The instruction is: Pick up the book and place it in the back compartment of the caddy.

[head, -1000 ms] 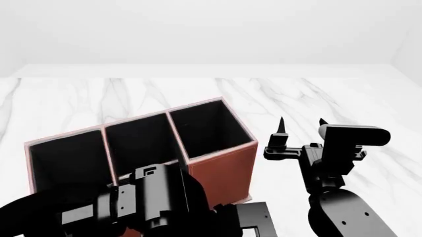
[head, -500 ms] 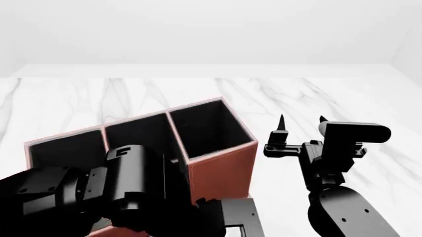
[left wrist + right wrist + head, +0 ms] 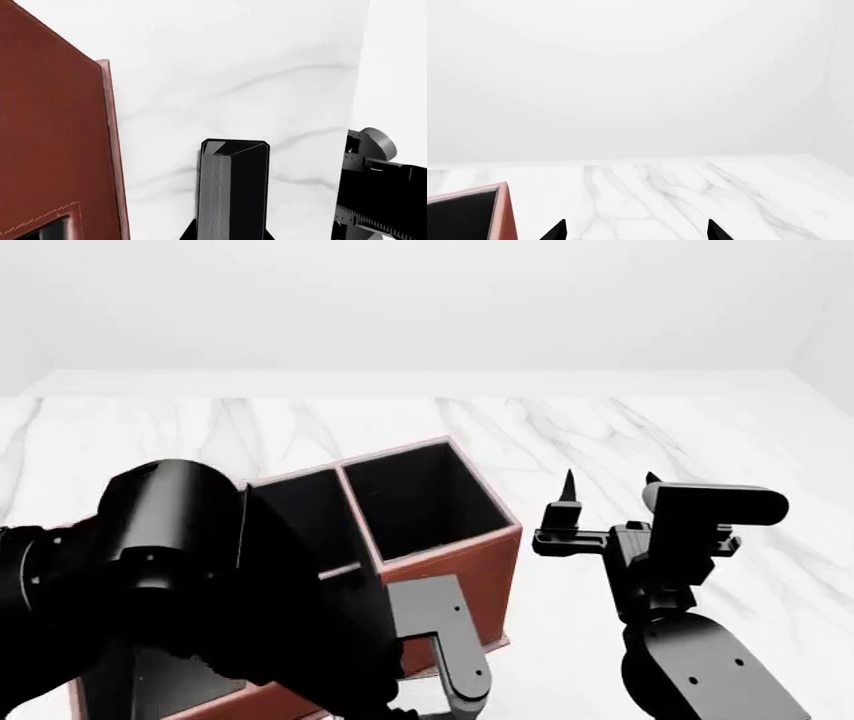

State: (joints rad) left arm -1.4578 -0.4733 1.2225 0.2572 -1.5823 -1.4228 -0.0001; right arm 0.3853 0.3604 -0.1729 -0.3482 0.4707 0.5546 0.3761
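The book (image 3: 233,190), black with grey-white page edges, stands out from my left gripper (image 3: 230,234), which is shut on its lower end, in the left wrist view. It hangs over the marble beside the caddy's reddish-brown outer wall (image 3: 53,140). In the head view the caddy (image 3: 454,570) shows its black-lined right compartment, while my left arm (image 3: 187,570) covers its left part and hides the book. My right gripper (image 3: 609,483) stands open to the right of the caddy, with nothing between its fingers (image 3: 560,229).
The white marble table (image 3: 641,430) stretches behind and to the right of the caddy, up to a plain white wall. A black part of the robot (image 3: 380,195) shows at the edge of the left wrist view. A caddy corner (image 3: 467,215) shows in the right wrist view.
My left arm has swung up and leftward in the head view, now covering the caddy's left and middle compartments. The right arm has barely moved.
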